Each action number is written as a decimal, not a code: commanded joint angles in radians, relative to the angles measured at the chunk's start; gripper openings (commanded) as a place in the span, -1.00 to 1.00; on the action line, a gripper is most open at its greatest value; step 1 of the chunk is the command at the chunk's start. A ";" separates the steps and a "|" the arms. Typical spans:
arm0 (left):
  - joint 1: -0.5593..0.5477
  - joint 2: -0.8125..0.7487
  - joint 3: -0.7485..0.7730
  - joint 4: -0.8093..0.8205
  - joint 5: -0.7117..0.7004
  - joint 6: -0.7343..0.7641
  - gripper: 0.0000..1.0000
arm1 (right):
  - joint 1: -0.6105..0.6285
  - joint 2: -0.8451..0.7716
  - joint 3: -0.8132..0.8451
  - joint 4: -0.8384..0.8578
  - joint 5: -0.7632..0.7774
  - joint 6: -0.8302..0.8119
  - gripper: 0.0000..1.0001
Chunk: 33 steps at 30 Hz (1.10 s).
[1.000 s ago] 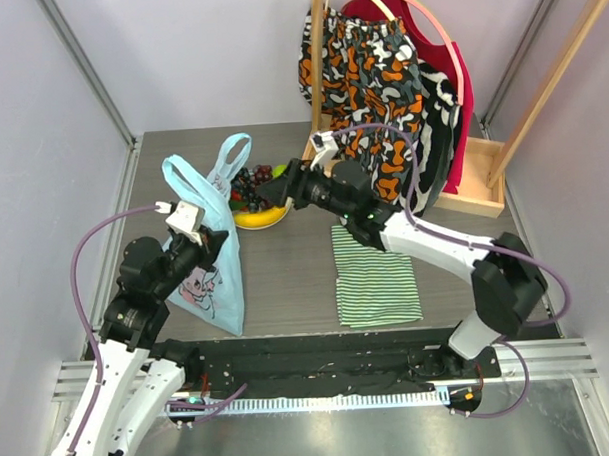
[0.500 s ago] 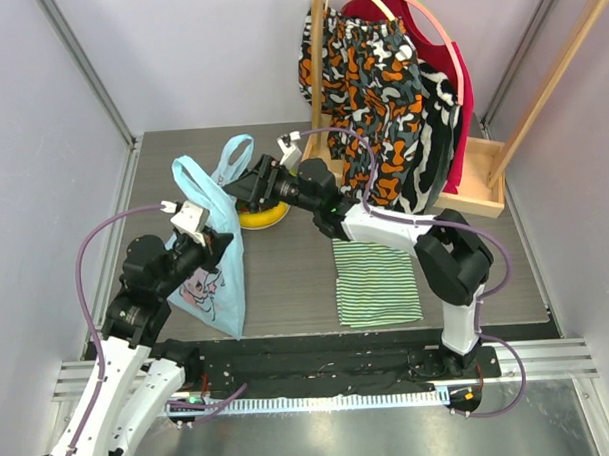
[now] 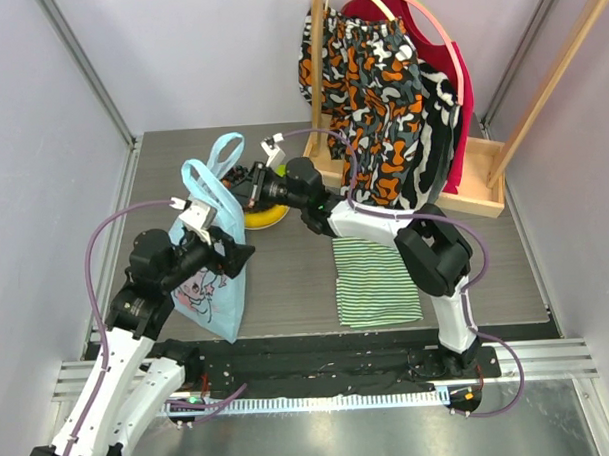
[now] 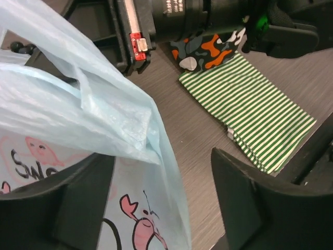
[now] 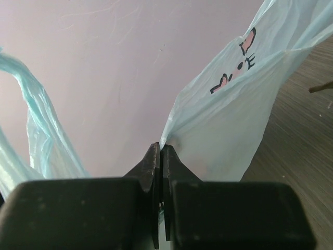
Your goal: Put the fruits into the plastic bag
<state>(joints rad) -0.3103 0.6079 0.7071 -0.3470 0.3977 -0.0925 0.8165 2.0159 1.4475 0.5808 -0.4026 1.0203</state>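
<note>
Between the shut tips of the right claw sits the thin rim of the plastic bag. It looks soft, light and slippery, so grab its edges. The left claw stands wide around it. The fruits lie just past the right claw.

1. The table is dark grey with a wood grain and fills the middle of the frame.
2. A green-and-white striped cloth lies flat on it, right of centre.
3. The light-blue plastic bag stands at the left; its bottom seems to touch the table.
4. A yellow banana shows at upper centre, partly hidden.
5. The base of a wooden stand sits at the upper right.
</note>
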 commanded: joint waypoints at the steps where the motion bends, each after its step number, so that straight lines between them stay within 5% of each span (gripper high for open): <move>1: -0.003 -0.034 0.046 0.046 0.053 -0.085 0.85 | 0.000 0.007 0.100 0.064 -0.088 -0.115 -0.98; 11: -0.003 -0.166 0.216 0.040 0.072 -0.211 0.99 | -0.046 -0.002 0.186 -0.087 -0.171 -0.373 -0.98; 16: -0.004 -0.209 0.236 0.077 -0.116 -0.275 0.99 | -0.056 -0.039 0.133 -0.090 -0.240 -0.448 -0.98; 20: -0.004 -0.137 0.264 0.016 -0.368 -0.355 0.99 | -0.054 -0.097 0.065 -0.090 -0.246 -0.535 -0.98; 23: -0.003 -0.047 0.284 -0.027 -0.431 -0.406 1.00 | -0.051 -0.149 0.025 -0.124 -0.257 -0.600 -0.98; 33: 0.011 0.127 0.229 -0.001 -0.444 -0.512 1.00 | 0.013 -0.293 -0.104 -0.229 -0.209 -0.753 -0.98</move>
<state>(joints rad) -0.3115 0.7219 0.9527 -0.3756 -0.0257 -0.5426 0.7944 1.8061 1.3685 0.3740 -0.6338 0.3767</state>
